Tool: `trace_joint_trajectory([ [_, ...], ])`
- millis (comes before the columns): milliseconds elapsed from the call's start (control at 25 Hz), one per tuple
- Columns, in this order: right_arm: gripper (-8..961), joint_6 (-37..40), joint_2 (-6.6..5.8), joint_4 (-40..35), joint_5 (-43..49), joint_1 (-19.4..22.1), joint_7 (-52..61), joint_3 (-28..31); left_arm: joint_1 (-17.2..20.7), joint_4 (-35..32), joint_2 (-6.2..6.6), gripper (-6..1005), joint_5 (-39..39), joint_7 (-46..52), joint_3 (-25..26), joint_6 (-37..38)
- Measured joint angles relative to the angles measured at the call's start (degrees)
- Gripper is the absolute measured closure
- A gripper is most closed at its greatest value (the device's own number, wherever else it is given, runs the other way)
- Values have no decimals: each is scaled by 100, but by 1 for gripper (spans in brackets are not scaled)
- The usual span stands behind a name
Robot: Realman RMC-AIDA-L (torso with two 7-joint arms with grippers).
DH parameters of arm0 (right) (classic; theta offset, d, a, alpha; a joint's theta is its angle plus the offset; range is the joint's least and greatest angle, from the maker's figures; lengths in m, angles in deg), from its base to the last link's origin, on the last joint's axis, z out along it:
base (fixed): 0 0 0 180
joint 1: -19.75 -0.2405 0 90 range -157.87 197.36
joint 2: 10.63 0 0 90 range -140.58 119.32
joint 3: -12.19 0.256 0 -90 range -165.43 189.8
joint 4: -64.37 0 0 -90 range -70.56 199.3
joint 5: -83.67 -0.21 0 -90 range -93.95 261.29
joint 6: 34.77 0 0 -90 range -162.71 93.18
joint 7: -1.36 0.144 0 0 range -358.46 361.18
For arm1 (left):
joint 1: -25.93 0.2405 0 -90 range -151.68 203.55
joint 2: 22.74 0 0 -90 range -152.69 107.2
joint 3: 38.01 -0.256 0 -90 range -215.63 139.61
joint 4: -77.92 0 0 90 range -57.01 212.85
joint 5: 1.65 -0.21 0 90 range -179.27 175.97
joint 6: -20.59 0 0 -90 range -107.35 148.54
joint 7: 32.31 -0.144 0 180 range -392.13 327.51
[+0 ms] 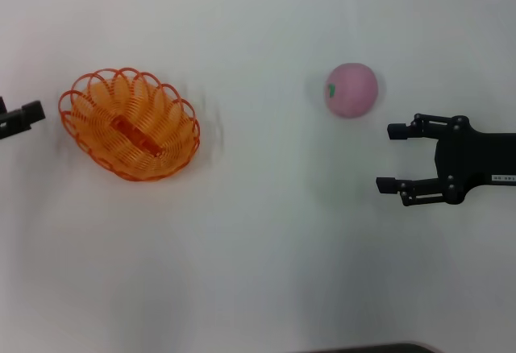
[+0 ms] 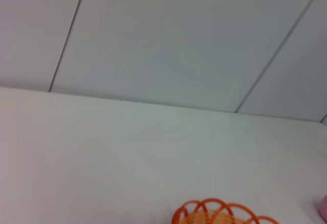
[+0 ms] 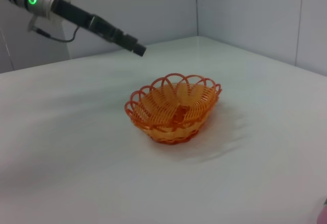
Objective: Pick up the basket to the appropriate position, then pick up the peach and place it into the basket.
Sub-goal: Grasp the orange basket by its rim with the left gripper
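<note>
Resting on the white desk toward the robot's left, one orange basket sits empty. One pink peach lies well apart, toward the right. Right gripper, jaws apart, holds nothing near the peach. Left gripper sits beside the basket; its jaws' state cannot be told.

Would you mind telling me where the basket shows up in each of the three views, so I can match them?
Head view: basket sits left of centre on the table, empty.
Left wrist view: only its looped rim pokes up at the lower edge.
Right wrist view: the whole basket is mid-picture.
Shared landmark: the peach, a pink sliver at the edge in both wrist views.
</note>
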Motion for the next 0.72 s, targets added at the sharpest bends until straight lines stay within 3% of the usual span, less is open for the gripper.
trace_joint_trajectory([
  [80, 55, -5, 0, 1, 0, -11, 1, -4, -88, -73, -6, 108, -30, 92, -142, -87],
  [440, 55, -15, 0, 0, -1, -15, 1, 8, -277, -923, 28, 109, -543, 1491, -2049, -824],
  [720, 54, -28, 0, 1, -1, -13, 1, 9, -846, -1089, 39, 109, -1407, 2234, -2758, -845],
])
